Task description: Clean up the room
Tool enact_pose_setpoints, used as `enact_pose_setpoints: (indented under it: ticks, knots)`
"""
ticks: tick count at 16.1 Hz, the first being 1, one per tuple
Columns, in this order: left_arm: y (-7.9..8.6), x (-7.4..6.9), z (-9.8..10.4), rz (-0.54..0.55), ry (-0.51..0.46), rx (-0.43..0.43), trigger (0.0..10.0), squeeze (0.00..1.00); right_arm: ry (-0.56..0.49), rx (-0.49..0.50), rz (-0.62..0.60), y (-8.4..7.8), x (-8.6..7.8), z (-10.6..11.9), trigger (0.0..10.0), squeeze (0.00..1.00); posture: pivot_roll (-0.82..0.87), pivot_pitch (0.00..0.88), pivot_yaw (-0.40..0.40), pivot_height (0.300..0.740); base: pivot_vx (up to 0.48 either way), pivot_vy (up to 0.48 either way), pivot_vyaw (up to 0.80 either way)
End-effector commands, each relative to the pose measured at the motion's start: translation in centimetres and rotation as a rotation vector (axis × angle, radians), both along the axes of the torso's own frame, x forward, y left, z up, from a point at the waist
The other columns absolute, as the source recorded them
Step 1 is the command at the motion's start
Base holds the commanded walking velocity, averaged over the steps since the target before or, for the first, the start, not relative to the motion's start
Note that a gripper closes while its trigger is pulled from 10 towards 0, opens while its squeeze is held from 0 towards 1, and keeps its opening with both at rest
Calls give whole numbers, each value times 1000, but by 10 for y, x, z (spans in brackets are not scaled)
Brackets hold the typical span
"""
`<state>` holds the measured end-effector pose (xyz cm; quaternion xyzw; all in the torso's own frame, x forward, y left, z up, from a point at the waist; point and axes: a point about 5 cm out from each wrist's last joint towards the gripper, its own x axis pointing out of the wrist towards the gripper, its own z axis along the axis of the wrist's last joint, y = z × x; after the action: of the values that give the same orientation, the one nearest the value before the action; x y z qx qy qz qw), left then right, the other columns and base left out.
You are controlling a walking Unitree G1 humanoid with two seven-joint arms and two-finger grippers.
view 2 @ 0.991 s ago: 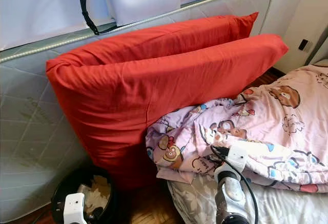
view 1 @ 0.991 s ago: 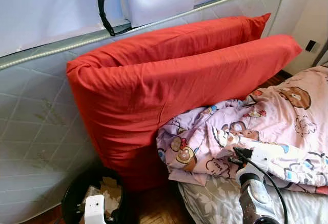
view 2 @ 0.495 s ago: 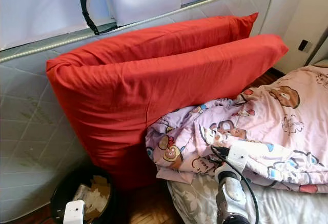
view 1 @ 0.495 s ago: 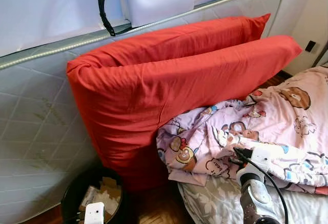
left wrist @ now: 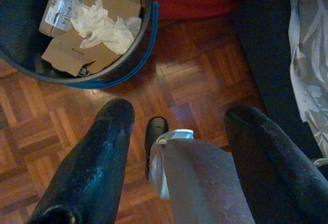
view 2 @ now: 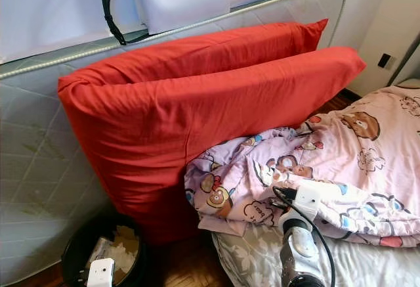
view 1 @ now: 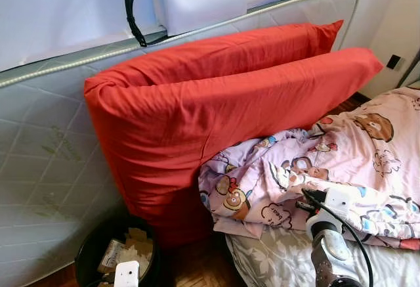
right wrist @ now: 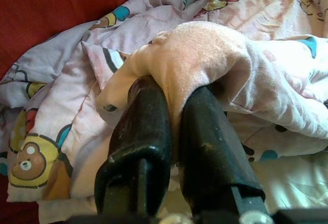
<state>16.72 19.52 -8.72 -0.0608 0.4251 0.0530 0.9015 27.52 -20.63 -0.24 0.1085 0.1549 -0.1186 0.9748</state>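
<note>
Right wrist view: right gripper (right wrist: pixel 171 106) clamped on fold of pink bear-print blanket (right wrist: pixel 205 55), heaped on bed beside folded red mattress (view 1: pixel 216 116). Left gripper (left wrist: pixel 179 126) spread wide, empty, near wastebasket (left wrist: pixel 130 62).

Both head views look forward and down at the folded red mattress (view 1: pixel 216 110), pink quilt (view 1: pixel 341 162) and black bin (view 1: pixel 115 257). The left wrist view faces down at the floor beside that bin. The right wrist view sits close against the quilt.
</note>
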Motion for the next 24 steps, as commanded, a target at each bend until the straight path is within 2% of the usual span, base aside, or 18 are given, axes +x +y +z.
enact_pose_setpoints:
  ticks: [1, 4, 10, 24]
  knots:
    - [2, -3, -1, -2, 16, 12, 10000, 0, 4, -2, 14, 5, 2, 0, 10000, 0, 2, 2, 11, 740, 0, 0, 0]
    - [3, -3, -1, -5, 18, 16, 10000, 0, 6, -4, -1, 4, 1, 0, 10000, 0, 1, 6, 18, 740, 0, 0, 0]
    - [5, -2, -1, -20, 19, 20, 10000, 0, -9, -19, -44, -3, 0, 2, 10000, 0, -4, 5, 32, 740, -248, 0, 0]
    - [6, -3, -1, -26, 22, 30, 10000, 0, -18, -27, -68, -6, 1, 4, 10000, 0, -1, 0, 36, 740, -275, 0, 0]
